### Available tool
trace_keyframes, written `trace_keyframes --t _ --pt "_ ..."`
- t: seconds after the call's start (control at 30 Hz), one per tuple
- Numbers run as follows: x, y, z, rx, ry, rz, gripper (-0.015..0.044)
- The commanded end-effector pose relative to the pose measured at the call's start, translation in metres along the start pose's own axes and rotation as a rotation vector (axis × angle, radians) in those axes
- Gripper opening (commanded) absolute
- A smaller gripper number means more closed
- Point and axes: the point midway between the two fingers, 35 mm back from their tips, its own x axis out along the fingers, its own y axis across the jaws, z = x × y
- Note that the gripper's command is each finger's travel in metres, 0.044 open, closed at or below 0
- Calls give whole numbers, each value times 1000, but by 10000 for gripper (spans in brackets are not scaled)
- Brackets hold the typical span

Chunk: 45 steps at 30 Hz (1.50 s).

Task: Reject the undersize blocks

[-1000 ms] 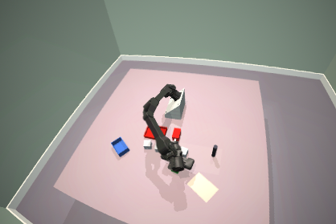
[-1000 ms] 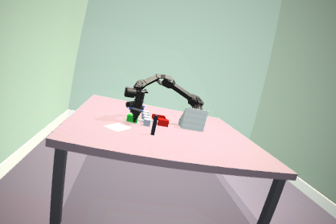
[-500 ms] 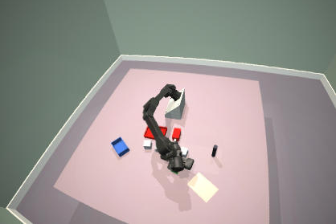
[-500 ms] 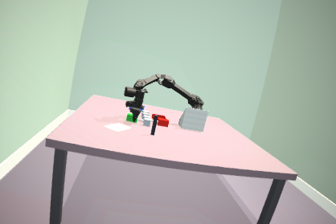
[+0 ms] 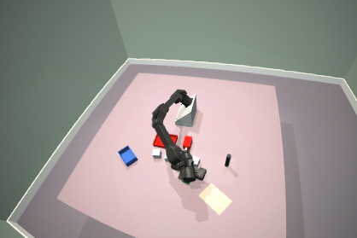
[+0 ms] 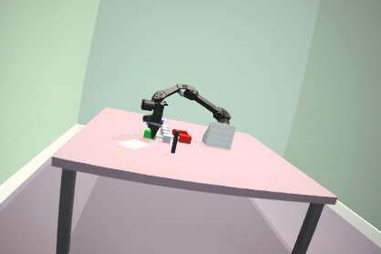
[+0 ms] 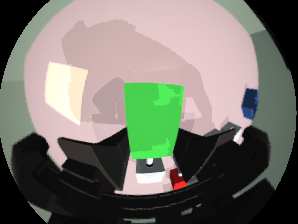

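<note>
One gripper (image 5: 186,181) (image 6: 153,137) (image 7: 149,125) grasps the green GO gauge (image 5: 186,182) (image 6: 148,134) (image 7: 154,120), so testing seems in hand; next calls for aligning its pin with the nearby steel block's (image 7: 150,175) bore.

Arm (image 5: 160,117) (image 6: 190,93) arched over surface, elbow high, wrist bent downward; tool (image 6: 153,136) (image 7: 149,125) pointing down, fingers closed on green gauge, low above surface.

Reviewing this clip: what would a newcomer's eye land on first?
The bright green gauge, held in the gripper at the middle of the wrist view. Next, the black arm arching over the pink table. Then the red tray, beside the steel blocks, and the blue bin off to one side.
</note>
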Motion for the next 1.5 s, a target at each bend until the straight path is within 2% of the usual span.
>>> trace_keyframes --t 0.0,1.47 --pt "-3 0 2 0 -9 0 0" --pt "-4 0 4 -1 -9 0 0"
